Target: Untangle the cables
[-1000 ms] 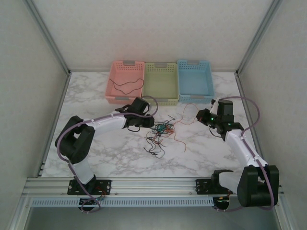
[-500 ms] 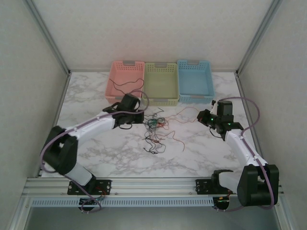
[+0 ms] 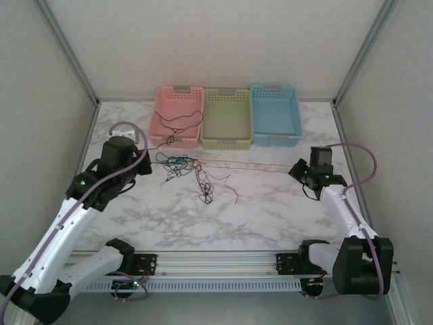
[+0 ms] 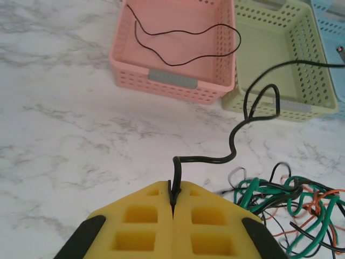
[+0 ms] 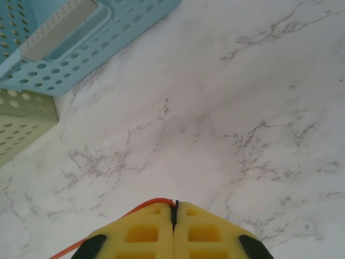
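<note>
Marble tabletop [image 3: 270,210], cables [image 3: 181,162] stretched between my two grippers.
My left gripper [image 4: 173,197] pinched a black cable [image 4: 235,141]; my right gripper [image 5: 174,208] clamped an orange cable [image 5: 141,205]; the rest lay bunched just in front of the pink basket [image 3: 174,141].

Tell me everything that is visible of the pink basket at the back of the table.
The pink basket is a shallow rectangular tray that looks like plastic, its walls pierced with rows of small holes, with a grey plate on the near wall. It stands upright on the marble table, leftmost of three baskets, close beside the green basket. A loose black cable lies looped inside it.
</note>
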Available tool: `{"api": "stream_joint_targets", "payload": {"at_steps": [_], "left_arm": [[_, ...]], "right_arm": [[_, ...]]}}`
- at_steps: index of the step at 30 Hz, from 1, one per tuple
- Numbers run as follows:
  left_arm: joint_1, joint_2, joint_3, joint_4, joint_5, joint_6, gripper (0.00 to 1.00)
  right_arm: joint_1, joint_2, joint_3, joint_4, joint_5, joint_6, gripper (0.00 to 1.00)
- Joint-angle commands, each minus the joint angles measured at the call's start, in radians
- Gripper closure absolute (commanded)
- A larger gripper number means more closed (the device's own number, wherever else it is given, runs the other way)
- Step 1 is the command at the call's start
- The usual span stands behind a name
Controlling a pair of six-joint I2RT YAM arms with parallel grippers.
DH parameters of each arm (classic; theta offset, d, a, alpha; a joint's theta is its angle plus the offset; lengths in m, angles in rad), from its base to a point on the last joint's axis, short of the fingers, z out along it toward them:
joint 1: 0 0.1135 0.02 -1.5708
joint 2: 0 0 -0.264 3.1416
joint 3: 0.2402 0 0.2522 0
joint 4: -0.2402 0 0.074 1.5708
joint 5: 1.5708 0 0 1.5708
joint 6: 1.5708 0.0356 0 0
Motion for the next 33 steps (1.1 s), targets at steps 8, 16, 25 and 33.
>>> {"api": "stream_joint_targets", "payload": {"at_steps": [8,16,25,33], "left_arm": [[0.023,-0.084,0.137,-0.257,-0.295,0.092,1.0],[0.023,-0.094,0.146,-0.256,-0.289,0.105,1.0],[0.023,-0.088,0.037,-0.182,-0.091,0.116,1.0],[0.023,-0.069,-0.046,-0.177,-0.045,0.11,1.0]], "right_arm": [[-0.048,0.034,-0.011,-0.04,0.122,0.03,1.0],[-0.057,0.024,-0.014,-0.039,0.108,0.024,1.0],[-0.054,-0.032,0.048,0.016,-0.195,-0.001,1.0],[0.024,-0.158,0.421,-0.088,-0.417,0.051,1.0]]}}
